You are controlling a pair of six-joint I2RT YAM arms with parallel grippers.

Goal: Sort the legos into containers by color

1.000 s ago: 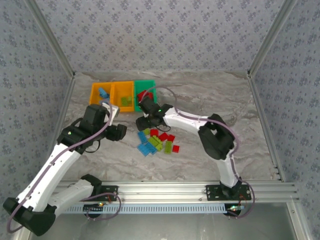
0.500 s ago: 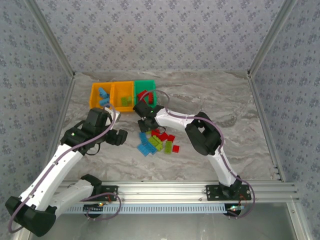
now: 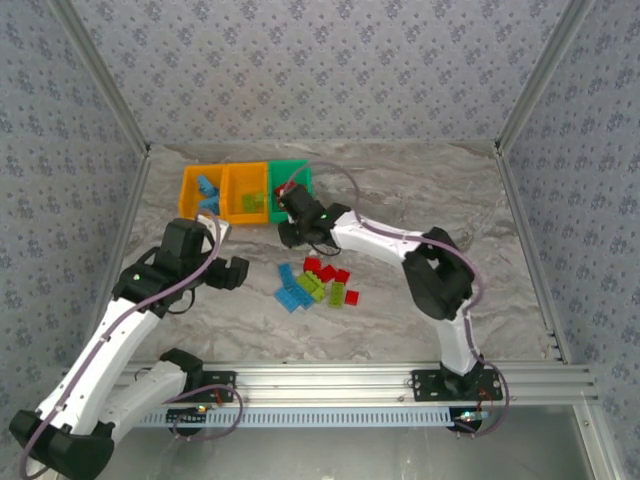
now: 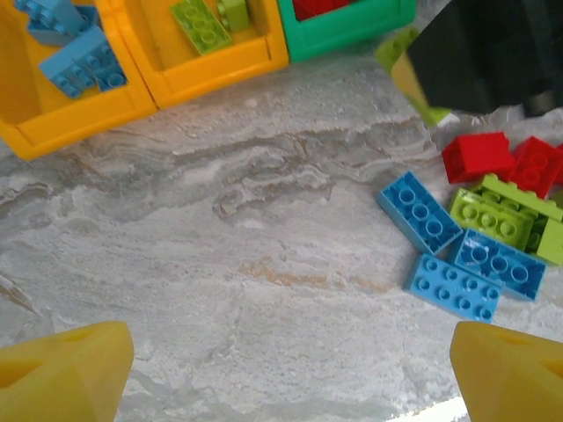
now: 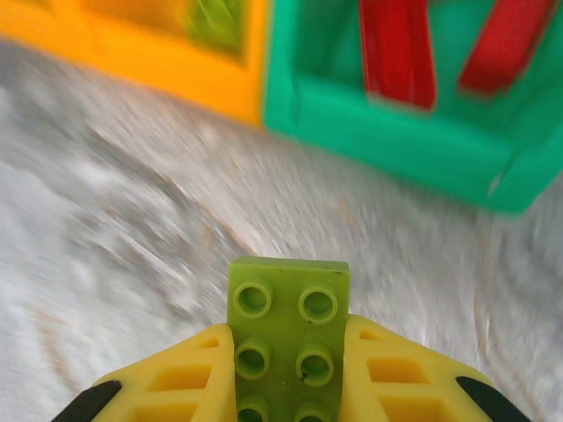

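No text, label, brand, number or sign can be read on the desk, the walls or the arms. Studs on the lime green lego (image 5: 288, 338) clamped in the right hand (image 5: 288, 356) are too blurred to show any embossed mark. Those on the blue legos (image 4: 420, 211) near the containers (image 4: 211, 75) are too small to tell.

The bricks (image 4: 420, 211) and the lime brick (image 5: 288, 338) are smooth, hard plastic with a slight sheen, and the orange and green bins (image 4: 211, 75) are glossy moulded plastic too. The yellow fingers (image 5: 400, 374) look like matt plastic with hollow ribbed cells, while the arms (image 3: 375, 240) have smooth white shells. The surface (image 4: 264, 290) is smooth, matt and marble-patterned, the walls (image 3: 320, 70) are a matt printed sheet, and the rail (image 3: 340, 378) is brushed metal.
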